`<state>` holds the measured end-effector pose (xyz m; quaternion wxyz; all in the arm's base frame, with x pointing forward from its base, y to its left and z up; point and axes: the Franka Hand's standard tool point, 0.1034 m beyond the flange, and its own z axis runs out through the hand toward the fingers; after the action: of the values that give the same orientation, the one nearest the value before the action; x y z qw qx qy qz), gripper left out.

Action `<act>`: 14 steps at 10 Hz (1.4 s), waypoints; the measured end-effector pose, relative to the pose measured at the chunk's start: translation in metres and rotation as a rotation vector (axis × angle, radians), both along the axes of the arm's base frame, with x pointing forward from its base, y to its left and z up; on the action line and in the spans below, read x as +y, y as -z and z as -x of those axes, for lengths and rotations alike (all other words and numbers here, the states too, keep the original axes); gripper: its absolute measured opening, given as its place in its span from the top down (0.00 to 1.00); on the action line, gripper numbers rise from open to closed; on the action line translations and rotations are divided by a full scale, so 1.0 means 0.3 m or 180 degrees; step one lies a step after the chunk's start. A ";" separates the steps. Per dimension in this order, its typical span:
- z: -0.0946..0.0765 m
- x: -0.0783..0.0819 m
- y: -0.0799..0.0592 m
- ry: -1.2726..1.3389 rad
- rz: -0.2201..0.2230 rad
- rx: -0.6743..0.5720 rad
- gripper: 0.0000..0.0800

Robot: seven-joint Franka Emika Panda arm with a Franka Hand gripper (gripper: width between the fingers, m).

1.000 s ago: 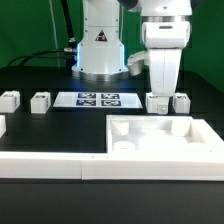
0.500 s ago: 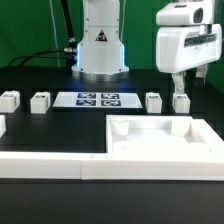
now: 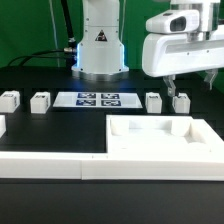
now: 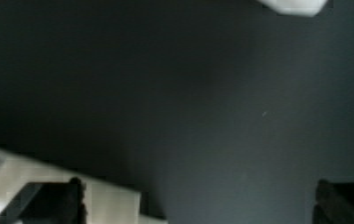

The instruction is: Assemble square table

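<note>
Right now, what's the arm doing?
Nothing is held yet. The gripper hangs open close over the leg at the exterior view's right end of the row. In the wrist view only bare table lies between its fingers. The other legs stand loose on either side of the marker board. The slab lies in front with no leg fitted.

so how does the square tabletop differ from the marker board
The tabletop is a thick slab with a raised rim and corner sockets; the marker board is thin, flat, printed with black tags. The tabletop lies nearer the camera, the marker board farther back. Both are white.
</note>
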<state>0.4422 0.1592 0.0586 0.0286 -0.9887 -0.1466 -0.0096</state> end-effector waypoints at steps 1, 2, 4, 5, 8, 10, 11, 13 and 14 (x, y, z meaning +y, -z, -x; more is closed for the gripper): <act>0.007 0.006 0.004 0.0217 -0.0005 0.0041 0.19; 0.026 0.023 0.021 0.0788 -0.0010 0.0187 0.19; 0.035 0.031 0.062 0.1106 -0.0064 0.0284 0.19; 0.030 0.030 0.059 0.1084 -0.0048 0.0327 0.19; 0.086 0.032 0.045 0.1123 0.0177 0.0977 0.19; 0.109 0.036 0.034 0.1079 0.0376 0.1586 0.19; 0.114 0.039 0.038 0.1068 0.0414 0.1716 0.19; 0.132 0.033 0.044 0.1030 0.0497 0.2049 0.19; 0.128 0.030 0.050 0.1032 0.0521 0.2157 0.19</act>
<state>0.4039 0.1683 0.0435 -0.0055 -0.9452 0.0291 0.3252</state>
